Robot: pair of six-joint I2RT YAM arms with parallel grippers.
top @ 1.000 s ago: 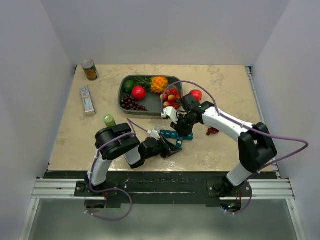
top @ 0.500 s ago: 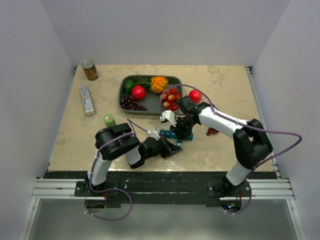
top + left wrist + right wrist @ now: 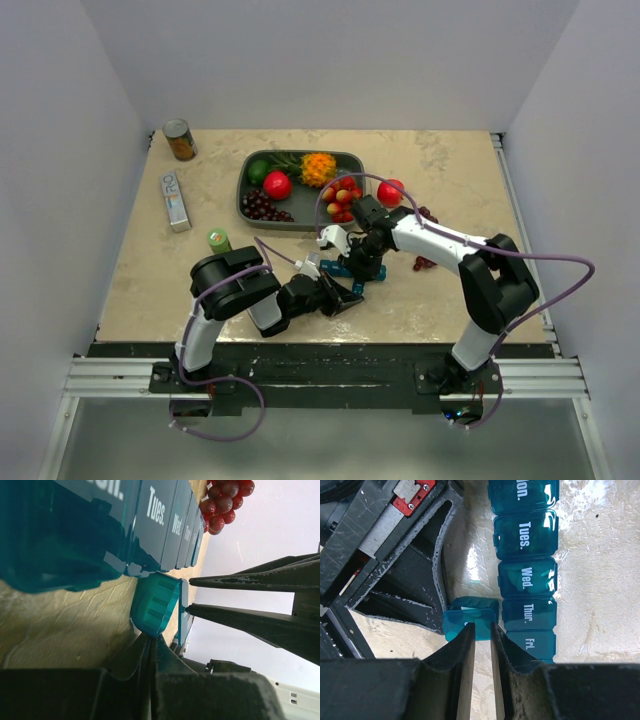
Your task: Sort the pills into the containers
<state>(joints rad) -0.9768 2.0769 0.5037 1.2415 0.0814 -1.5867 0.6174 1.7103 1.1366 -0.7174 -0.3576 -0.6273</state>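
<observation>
The containers are a teal strip [image 3: 338, 267] of day-marked cells, lying between both grippers; it also shows in the left wrist view [image 3: 150, 520] and in the right wrist view [image 3: 527, 565]. One loose cell [image 3: 470, 617] lies beside the strip with its lid swung open, and shows in the left wrist view [image 3: 155, 605] too. My left gripper [image 3: 152, 639] is shut, its tips pinching that cell's edge. My right gripper [image 3: 483, 627] has its jaws a narrow gap apart, tips resting against the open lid. No pills are in view.
A grey fruit tray [image 3: 246, 196] stands behind the grippers. A red apple [image 3: 391, 190] and red grapes [image 3: 425, 262] lie to the right. A green-capped bottle [image 3: 218, 240], a white box [image 3: 176, 200] and a tin can [image 3: 180, 140] stand at the left.
My right gripper has moved down and a little towards me, closer onto the loose cell. The left arm has not moved.
</observation>
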